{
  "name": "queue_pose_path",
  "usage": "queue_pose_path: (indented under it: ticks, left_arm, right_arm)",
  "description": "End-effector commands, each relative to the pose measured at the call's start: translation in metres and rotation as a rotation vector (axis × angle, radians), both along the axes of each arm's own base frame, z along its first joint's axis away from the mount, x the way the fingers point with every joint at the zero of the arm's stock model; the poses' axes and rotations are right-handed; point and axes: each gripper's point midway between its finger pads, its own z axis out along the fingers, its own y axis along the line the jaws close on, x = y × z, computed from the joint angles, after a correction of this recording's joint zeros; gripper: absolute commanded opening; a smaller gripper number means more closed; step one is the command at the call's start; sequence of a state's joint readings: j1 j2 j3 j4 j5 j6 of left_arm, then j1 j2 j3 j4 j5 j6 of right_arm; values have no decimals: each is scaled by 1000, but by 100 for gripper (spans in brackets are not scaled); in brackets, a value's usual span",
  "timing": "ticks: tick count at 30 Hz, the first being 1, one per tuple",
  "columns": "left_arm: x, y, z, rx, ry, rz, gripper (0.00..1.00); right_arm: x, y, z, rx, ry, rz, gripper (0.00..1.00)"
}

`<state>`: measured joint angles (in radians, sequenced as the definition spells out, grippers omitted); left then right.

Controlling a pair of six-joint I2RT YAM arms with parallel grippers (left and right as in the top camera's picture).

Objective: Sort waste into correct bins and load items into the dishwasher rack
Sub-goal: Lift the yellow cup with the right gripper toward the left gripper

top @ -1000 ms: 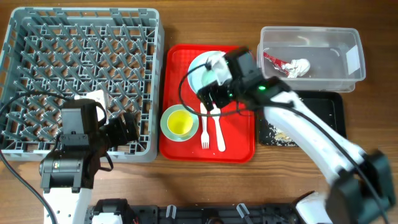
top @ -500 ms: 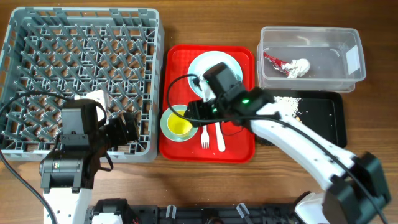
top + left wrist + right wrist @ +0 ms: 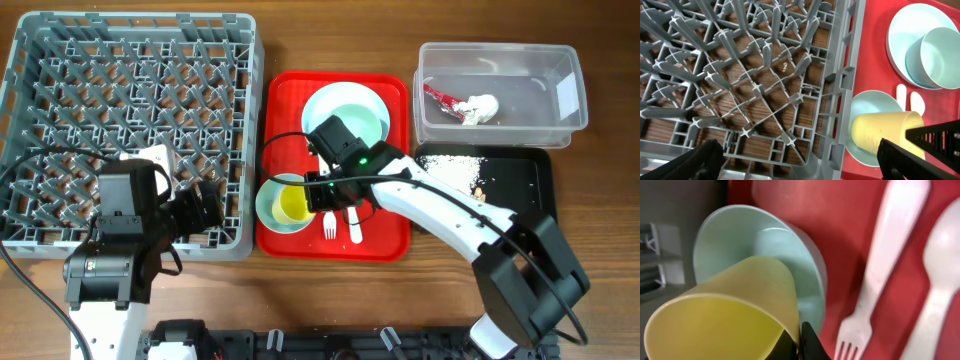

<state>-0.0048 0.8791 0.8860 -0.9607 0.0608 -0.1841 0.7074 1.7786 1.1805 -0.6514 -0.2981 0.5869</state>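
Note:
My right gripper [image 3: 318,197] [image 3: 800,341] is shut on the rim of the small yellow cup [image 3: 291,204] [image 3: 725,315], one finger inside and one outside. The cup tilts in a pale green bowl [image 3: 270,205] [image 3: 782,245] on the red tray's front left. A second green bowl [image 3: 357,112] sits on the pale green plate [image 3: 318,108]. The fork [image 3: 329,226] [image 3: 880,280] and spoon [image 3: 355,226] [image 3: 935,280] lie beside the cup. My left gripper [image 3: 197,210] [image 3: 800,165] hangs open over the rack's [image 3: 130,110] front right corner, holding nothing.
The clear tub [image 3: 540,70] at back right holds the red wrapper [image 3: 440,98] and the tissue ball [image 3: 482,105]. The black tray [image 3: 525,195] in front of it carries crumbs [image 3: 455,168]. The red serving tray [image 3: 385,235] lies between rack and bins.
My right gripper moved from the plate forward and left to the yellow cup and shut on its rim; the cup now tilts. The left arm has not moved.

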Motion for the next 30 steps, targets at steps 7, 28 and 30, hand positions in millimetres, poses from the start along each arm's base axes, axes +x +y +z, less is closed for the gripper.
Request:
queue_pose_path:
  ticks: [7,28,30]
  left_arm:
    - [13,-77,40,-385,-115,-271,100]
    - [-5,-162,136,-1077,-264,-1082,99]
    - [-4,-162,136,-1076,-265,-1082,97]
  right_arm:
    - [49,-83,134,149,-282,-196,4]
    - [-11,-16,254,948,-230,374,4]
    - [-5,-14,259,953,-251,362,4]
